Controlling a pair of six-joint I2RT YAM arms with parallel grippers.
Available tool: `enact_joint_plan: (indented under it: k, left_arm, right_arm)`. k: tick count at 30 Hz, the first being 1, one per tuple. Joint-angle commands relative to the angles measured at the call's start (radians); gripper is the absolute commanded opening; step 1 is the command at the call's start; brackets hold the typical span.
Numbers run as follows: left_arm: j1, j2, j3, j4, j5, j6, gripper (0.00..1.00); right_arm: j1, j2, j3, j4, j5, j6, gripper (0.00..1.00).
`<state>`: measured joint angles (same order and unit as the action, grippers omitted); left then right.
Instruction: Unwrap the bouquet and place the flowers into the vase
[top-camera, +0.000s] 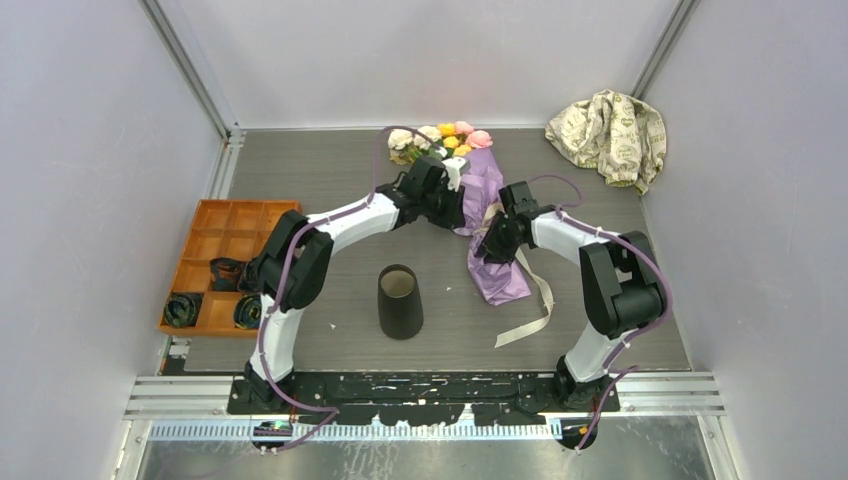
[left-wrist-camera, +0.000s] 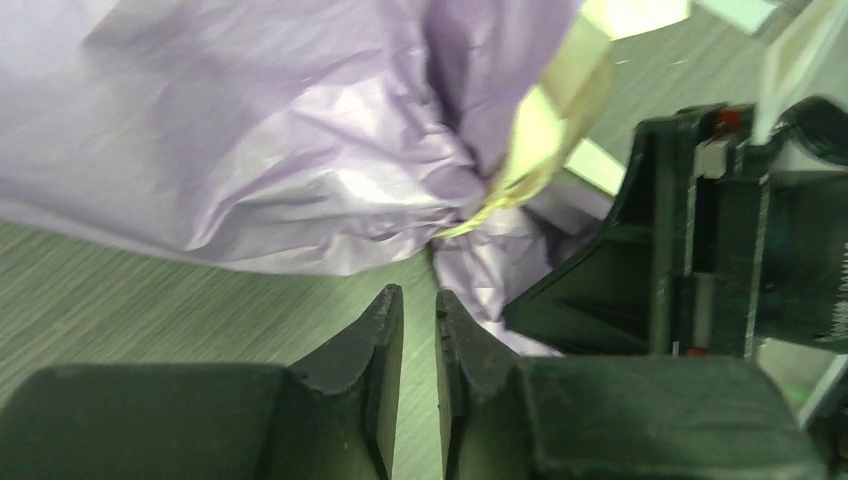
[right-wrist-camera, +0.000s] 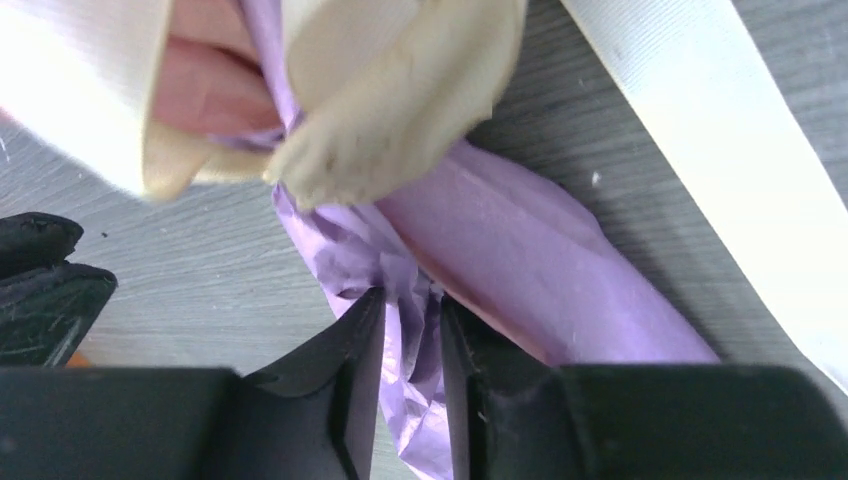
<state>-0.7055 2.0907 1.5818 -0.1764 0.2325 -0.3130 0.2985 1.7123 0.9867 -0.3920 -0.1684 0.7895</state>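
Bouquet (top-camera: 478, 190) lies flat on the table (top-camera: 300, 170) just above the middle of the overhead view, its blooms (top-camera: 445, 135) toward the back wall and its purple paper (top-camera: 497, 275) trailing down to the right. The loose ribbon (top-camera: 530, 310) lies below it and the black vase (top-camera: 399, 300) stands apart at lower centre. Close by the ribbon the right gripper (right-wrist-camera: 410, 300) is open around a fold of that paper, while the left gripper (left-wrist-camera: 418, 300), fingers barely parted with nothing between them, hovers just beside the crumpled waist. To my eye the danger is that a pull tears the thin paper or drags the whole bunch along, since nothing pins it down.
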Motion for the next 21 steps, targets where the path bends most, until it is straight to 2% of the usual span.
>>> enact_joint_plan:
  k: [1, 5, 9, 19, 21]
  left_arm:
    - [-0.006, 0.001, 0.081, 0.045, 0.16, 0.023, 0.24]
    - [-0.007, 0.012, 0.119, 0.026, 0.152, 0.055, 0.32]
    - [-0.007, 0.04, 0.162, -0.01, 0.146, 0.074, 0.33]
    - [-0.006, 0.055, 0.16, -0.017, 0.15, 0.081, 0.33]
    - [-0.007, 0.056, 0.159, -0.015, 0.153, 0.085, 0.33]
  right_arm:
    - [0.005, -0.136, -0.018, -0.052, 0.052, -0.009, 0.38]
    - [0.005, -0.235, 0.02, -0.146, 0.143, -0.035, 0.5]
    - [0.005, -0.234, 0.053, -0.217, 0.283, -0.069, 0.54]
    - [0.004, -0.041, 0.085, -0.152, 0.299, -0.101, 0.5]
    - [0.005, -0.016, 0.09, -0.13, 0.296, -0.107, 0.44]
